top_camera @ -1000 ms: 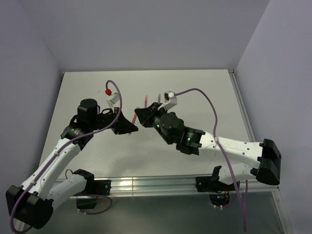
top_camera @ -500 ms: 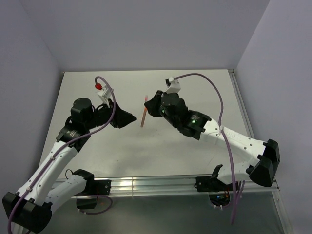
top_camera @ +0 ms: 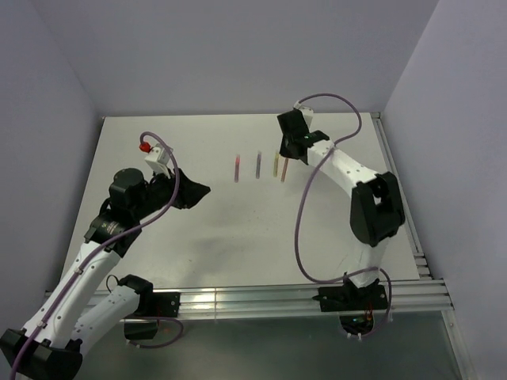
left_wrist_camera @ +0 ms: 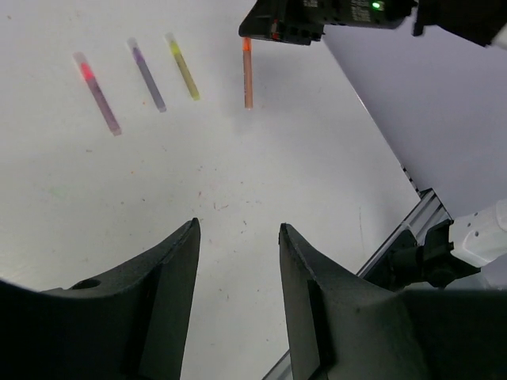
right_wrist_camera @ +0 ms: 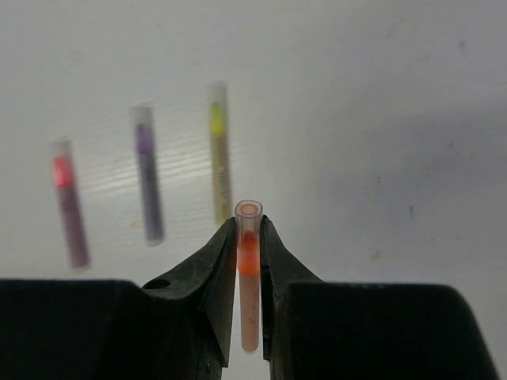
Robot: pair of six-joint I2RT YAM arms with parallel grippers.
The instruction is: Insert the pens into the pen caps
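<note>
- We see the arms no longer meeting mid-table: the right gripper [right_wrist_camera: 248, 239] now sits far out, pinched on the orange pen [right_wrist_camera: 249, 309].
- Left of the orange pen lie the yellow pen [left_wrist_camera: 183, 66], purple pen [left_wrist_camera: 147, 75] and pink pen [left_wrist_camera: 97, 93], side by side.
- The left gripper [left_wrist_camera: 238, 231], well left of the orange pen, hangs open and empty.
- With its cap [right_wrist_camera: 249, 212] on, the orange pen looks to us like the last one down; whether it touches the table [top_camera: 222, 237], we can't tell.

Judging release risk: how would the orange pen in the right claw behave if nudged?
Likely rolls readily: the orange pen is a thin round tube. Probably stiff and light: it looks straight though the right claw pinches it only near one end.
</note>
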